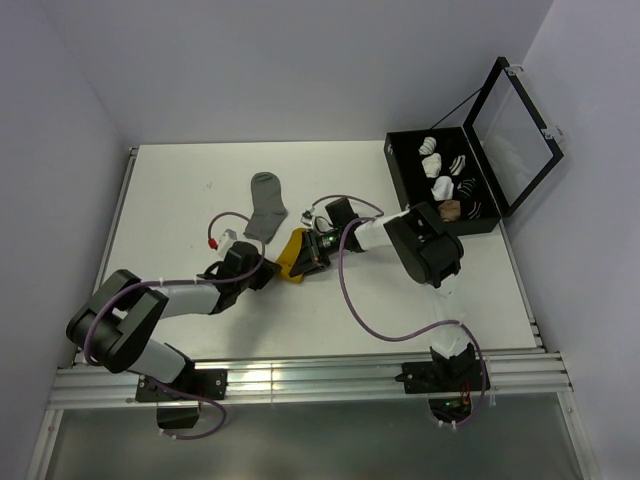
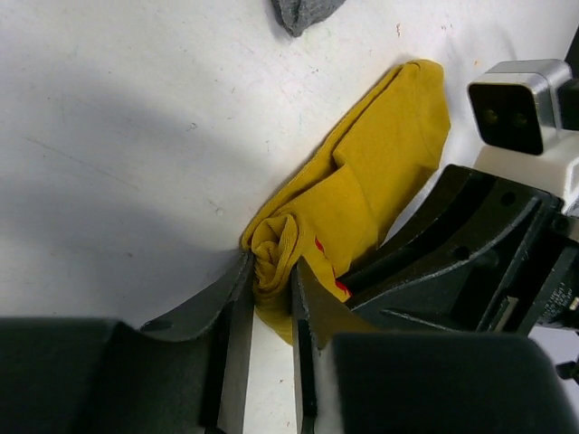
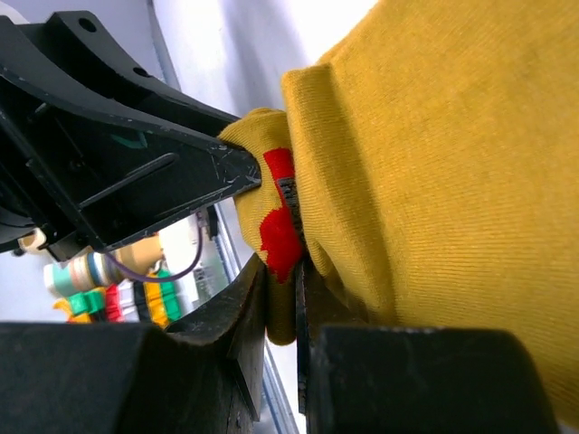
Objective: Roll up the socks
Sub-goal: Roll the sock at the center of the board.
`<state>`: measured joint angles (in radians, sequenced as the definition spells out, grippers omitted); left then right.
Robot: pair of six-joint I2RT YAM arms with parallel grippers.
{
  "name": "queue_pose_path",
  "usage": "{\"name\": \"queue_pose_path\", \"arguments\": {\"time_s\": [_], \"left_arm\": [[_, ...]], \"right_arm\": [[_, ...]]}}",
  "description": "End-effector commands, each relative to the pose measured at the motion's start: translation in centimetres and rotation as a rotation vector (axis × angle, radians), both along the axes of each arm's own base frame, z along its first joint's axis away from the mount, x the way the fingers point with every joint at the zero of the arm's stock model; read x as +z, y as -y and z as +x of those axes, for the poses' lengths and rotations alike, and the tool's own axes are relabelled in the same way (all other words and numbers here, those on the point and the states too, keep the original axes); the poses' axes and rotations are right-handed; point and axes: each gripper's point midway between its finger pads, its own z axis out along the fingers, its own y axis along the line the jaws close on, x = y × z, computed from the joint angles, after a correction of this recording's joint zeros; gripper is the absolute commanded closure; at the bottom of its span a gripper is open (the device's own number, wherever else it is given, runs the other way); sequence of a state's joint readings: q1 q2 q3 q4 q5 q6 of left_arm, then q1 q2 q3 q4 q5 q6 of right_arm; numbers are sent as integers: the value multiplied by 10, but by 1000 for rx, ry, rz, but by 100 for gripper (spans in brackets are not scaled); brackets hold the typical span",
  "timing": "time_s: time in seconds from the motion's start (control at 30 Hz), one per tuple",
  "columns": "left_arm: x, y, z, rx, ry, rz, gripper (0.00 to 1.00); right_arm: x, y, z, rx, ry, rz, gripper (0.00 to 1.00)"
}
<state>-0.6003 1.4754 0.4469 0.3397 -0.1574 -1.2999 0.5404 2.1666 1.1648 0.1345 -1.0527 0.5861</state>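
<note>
The mustard-yellow sock (image 1: 293, 256) lies mid-table, partly rolled, between both grippers. My left gripper (image 1: 268, 268) pinches its bunched, rolled end; in the left wrist view the fabric (image 2: 380, 172) fills the narrow gap of that gripper (image 2: 271, 271). From the other side, my right gripper (image 1: 308, 250) is shut on the sock's edge. In the right wrist view the gripper (image 3: 282, 271) clamps a fold by the red mark (image 3: 279, 231) of the sock (image 3: 434, 163). The grey sock (image 1: 266, 205) lies flat just behind, untouched, its tip (image 2: 303, 11) showing in the left wrist view.
A black case (image 1: 400, 185) stands open at the back right, holding white, striped and tan sock bundles, its lid (image 1: 515, 125) raised. Purple cables loop over the table near both arms. A metal rail runs along the near edge.
</note>
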Motion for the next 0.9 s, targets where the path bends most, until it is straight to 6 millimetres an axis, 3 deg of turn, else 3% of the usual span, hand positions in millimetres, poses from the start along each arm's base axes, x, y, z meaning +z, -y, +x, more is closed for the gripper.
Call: {"name": "queue_pose_path", "arguments": {"time_s": [0.0, 0.1, 0.17, 0.27, 0.3, 0.47, 0.87], "left_arm": [[-19, -5, -12, -40, -79, 91, 91], [-17, -4, -11, -56, -83, 113, 100], [-12, -3, -8, -67, -76, 124, 100], [-10, -3, -8, -83, -86, 150, 100], [-9, -3, -7, -85, -90, 156, 100], [-5, 0, -7, -127, -109, 191, 100], [-7, 7, -9, -173, -160, 205, 100]], "right_arm": [[2, 8, 13, -50, 123, -55, 86], [14, 13, 15, -65, 228, -65, 68], [25, 17, 17, -88, 318, -80, 59], [28, 24, 22, -127, 443, -132, 52], [41, 25, 26, -143, 506, -131, 51], [43, 38, 37, -204, 733, -312, 47], [69, 11, 6, -208, 1183, -384, 44]]}}
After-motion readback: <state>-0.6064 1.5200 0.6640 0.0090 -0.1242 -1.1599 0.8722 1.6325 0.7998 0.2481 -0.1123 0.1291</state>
